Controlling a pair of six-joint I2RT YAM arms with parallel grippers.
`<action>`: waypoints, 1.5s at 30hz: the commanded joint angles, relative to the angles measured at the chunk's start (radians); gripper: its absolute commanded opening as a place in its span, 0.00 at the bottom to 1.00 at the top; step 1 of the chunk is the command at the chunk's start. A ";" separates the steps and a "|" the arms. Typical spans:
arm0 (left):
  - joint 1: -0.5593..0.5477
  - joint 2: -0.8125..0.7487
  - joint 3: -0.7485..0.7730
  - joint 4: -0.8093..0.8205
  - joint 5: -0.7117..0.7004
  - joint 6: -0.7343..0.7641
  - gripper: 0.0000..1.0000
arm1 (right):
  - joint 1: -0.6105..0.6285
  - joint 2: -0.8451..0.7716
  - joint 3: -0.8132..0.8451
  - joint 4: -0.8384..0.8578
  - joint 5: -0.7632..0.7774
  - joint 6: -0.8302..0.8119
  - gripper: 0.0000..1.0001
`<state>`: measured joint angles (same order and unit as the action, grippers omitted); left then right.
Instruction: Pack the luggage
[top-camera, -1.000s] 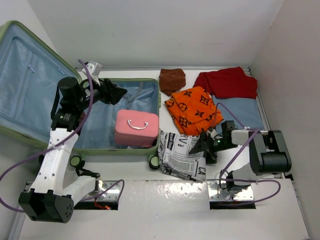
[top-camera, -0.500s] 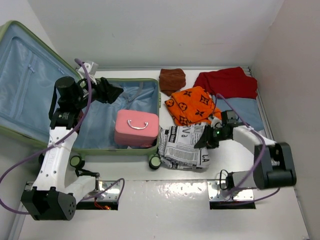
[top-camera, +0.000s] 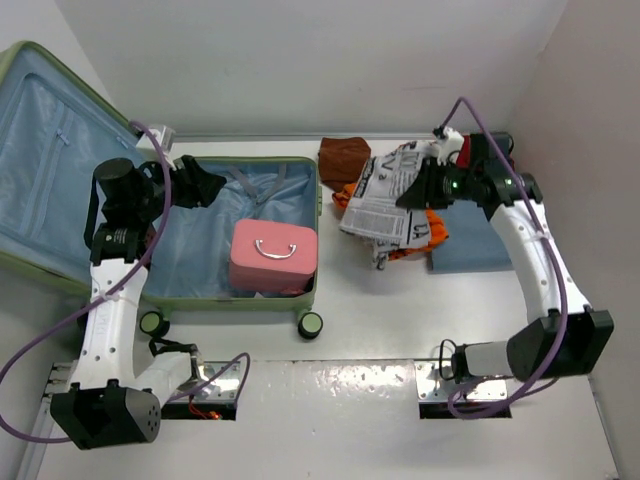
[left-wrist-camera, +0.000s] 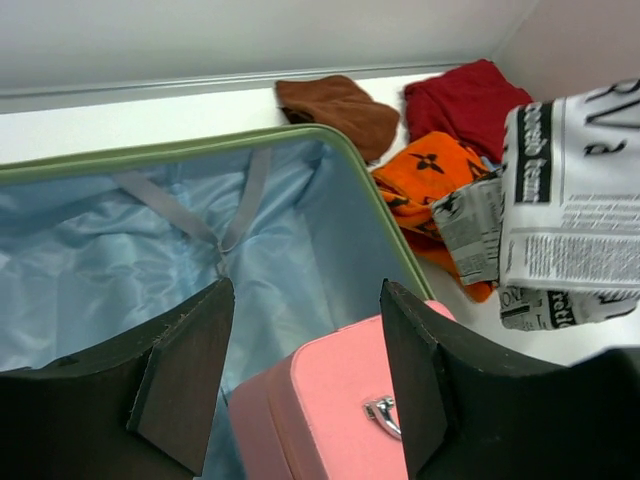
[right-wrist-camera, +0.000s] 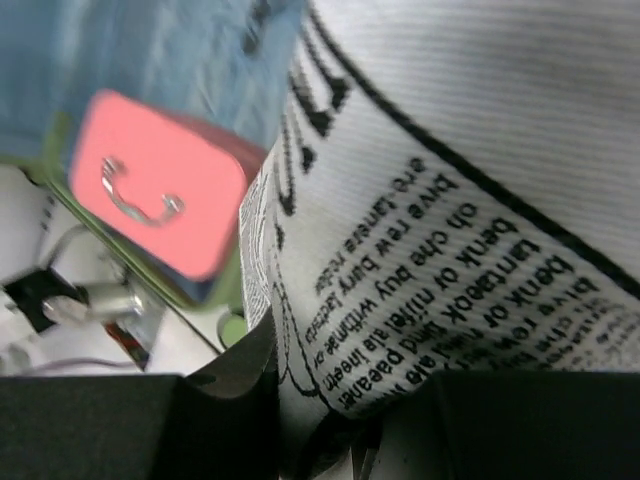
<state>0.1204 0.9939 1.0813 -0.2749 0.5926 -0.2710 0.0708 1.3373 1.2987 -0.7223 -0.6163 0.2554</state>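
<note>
The luggage (top-camera: 60, 160) lies open at the left of the tabletop (top-camera: 420, 310), lid leaned back on the wall, blue lining up. In its near-right corner stands a pink case (top-camera: 273, 255), handle on top. Two wheels (top-camera: 310, 323) show at the luggage's near edge. L gripper (top-camera: 210, 185) hovers over the far part of the lining, jaws spread, w/ nothing btw. them. R gripper (top-camera: 415, 192) is raised at the far right and pinches a newsprint cloth (top-camera: 385, 200). The cloth hangs from it over an orange cloth (left-wrist-camera: 425, 180); if they touch, I cannot tell. Brown cloth (top-camera: 343, 155) lies just beside the luggage's far-right corner. Red cloth (left-wrist-camera: 460, 100) is by the far wall, blue cloth (top-camera: 470, 245) under the R arm.
</note>
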 joint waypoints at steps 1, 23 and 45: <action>0.030 -0.018 0.002 0.014 -0.042 -0.014 0.66 | 0.023 0.089 0.157 0.186 -0.071 0.102 0.00; 0.223 -0.029 -0.047 0.123 -0.096 -0.154 0.66 | 0.469 0.815 0.883 0.977 -0.071 0.752 0.00; 0.298 0.054 -0.078 0.126 0.029 -0.117 0.66 | 0.345 1.021 0.821 0.318 -0.140 0.342 0.00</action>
<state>0.4088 1.0355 1.0046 -0.2070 0.5831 -0.3790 0.4431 2.4081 2.0693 -0.2520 -0.7799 0.7567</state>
